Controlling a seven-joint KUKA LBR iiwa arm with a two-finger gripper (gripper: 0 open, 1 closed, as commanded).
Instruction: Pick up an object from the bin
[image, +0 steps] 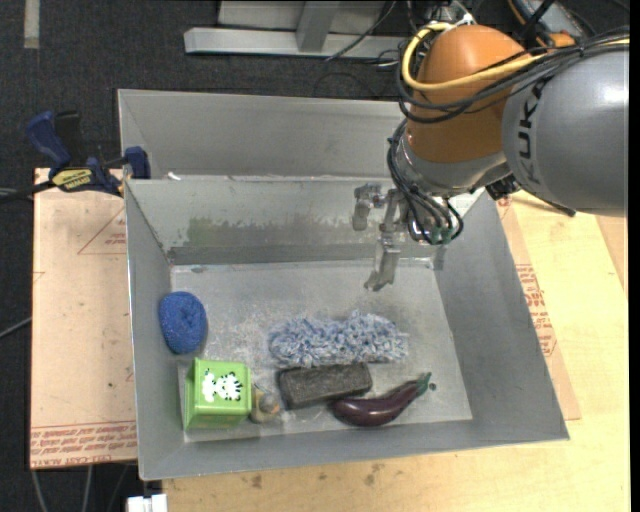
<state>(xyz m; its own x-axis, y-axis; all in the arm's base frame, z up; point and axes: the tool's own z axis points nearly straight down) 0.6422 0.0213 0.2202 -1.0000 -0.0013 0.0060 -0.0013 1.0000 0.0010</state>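
Six small things lie along the near side of a grey metal bin (300, 468) as the arm's gripper (378, 278) hangs above bare floor close to the back wall. It is clear of everything, and nothing can be seen in its grasp. Whether its jaws stand apart or together cannot be told from this angle.

Nearest to it, just toward the front, is a fuzzy blue-grey cloth (340, 338) stretched across the middle. A dark grey block (323, 383) lies against the cloth's front edge, and a purple toy aubergine (380, 405) rests at the block's right end. A green cube with an animal picture (215, 393) sits in the front left corner with a small, unclear item (266, 403) beside it, and a blue scrubbing ball (182, 322) lies just behind the cube.

No pick has been made yet, and the pieces look loosely spread rather than heaped — each seems to have a free side. The cloth is the closest candidate, though it is soft and flat and may give a poor grip. The aubergine or the block would probably hold more firmly, but they call for a longer reach toward the front wall.
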